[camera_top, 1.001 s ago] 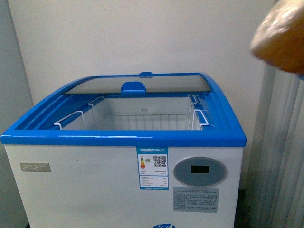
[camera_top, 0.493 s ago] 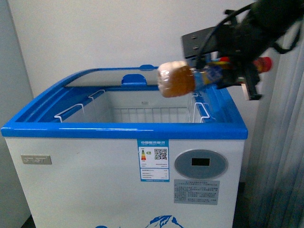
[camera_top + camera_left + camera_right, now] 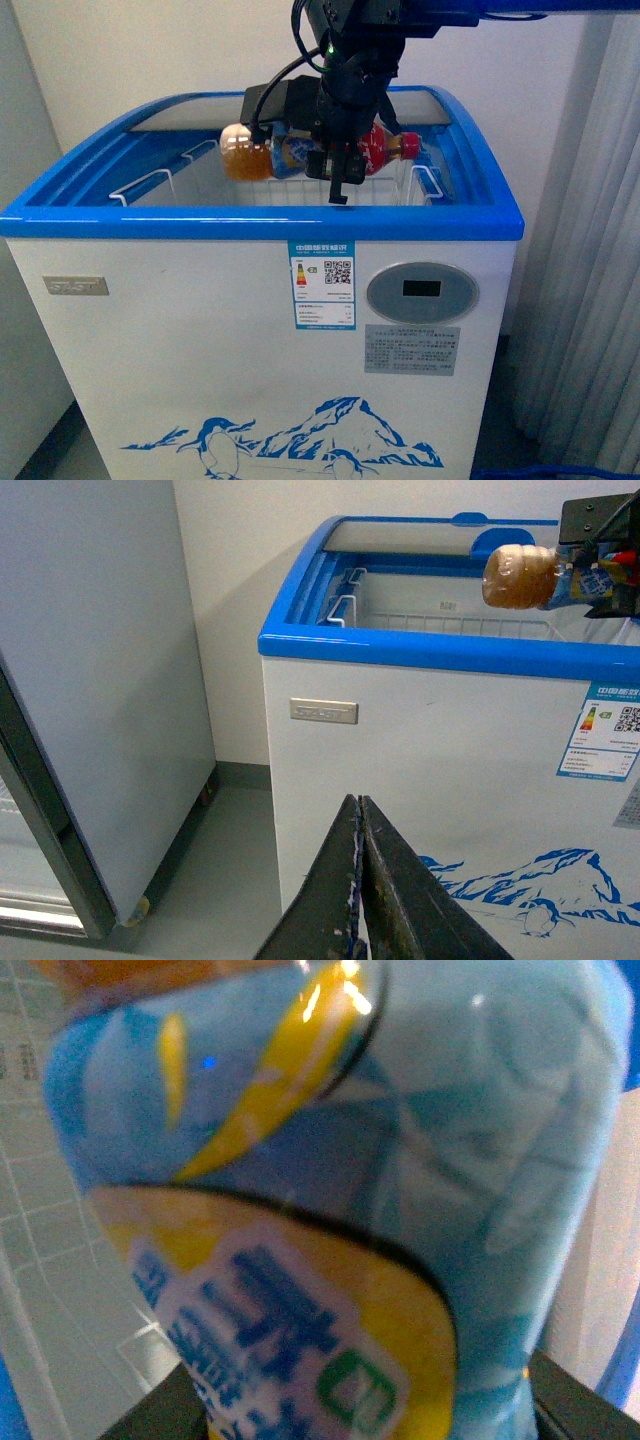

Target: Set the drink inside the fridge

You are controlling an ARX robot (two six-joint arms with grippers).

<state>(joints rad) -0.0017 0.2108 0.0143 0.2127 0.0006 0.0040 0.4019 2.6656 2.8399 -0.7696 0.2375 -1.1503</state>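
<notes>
Fingers of my right gripper [image 3: 338, 165] are pinching the drink [image 3: 300, 150] around its labelled middle, holding it on its side above the open top of the fridge [image 3: 260, 330]. In the front view I am seeing one dark finger [image 3: 339, 183] hanging down in front of the bottle, with the amber base pointing toward the robot's left and the red cap [image 3: 411, 144] toward its right. The bottle is sitting level with the blue rim [image 3: 260, 224], over the white wire basket [image 3: 150, 185] inside the chest, and I cannot tell whether it is touching anything below.

My right wrist camera is showing almost nothing but the drink's label [image 3: 330, 1210], blue with yellow marks, filling the picture and blurred.

My left gripper [image 3: 360, 880] is hanging low in front of the fridge, its fingers [image 3: 325, 890] pressed together on nothing. From that wrist I am seeing the bottle's amber base [image 3: 518, 575] above the opening, the curved glass lid [image 3: 400, 532] slid toward the back, and a plain grey-white cabinet [image 3: 90, 680] standing beside the chest on the floor [image 3: 215, 880].

On the fridge's white front I am reading a grey oval display panel [image 3: 421, 292], an energy sticker [image 3: 321, 284] and the penguin-and-mountain graphic [image 3: 290, 440].
</notes>
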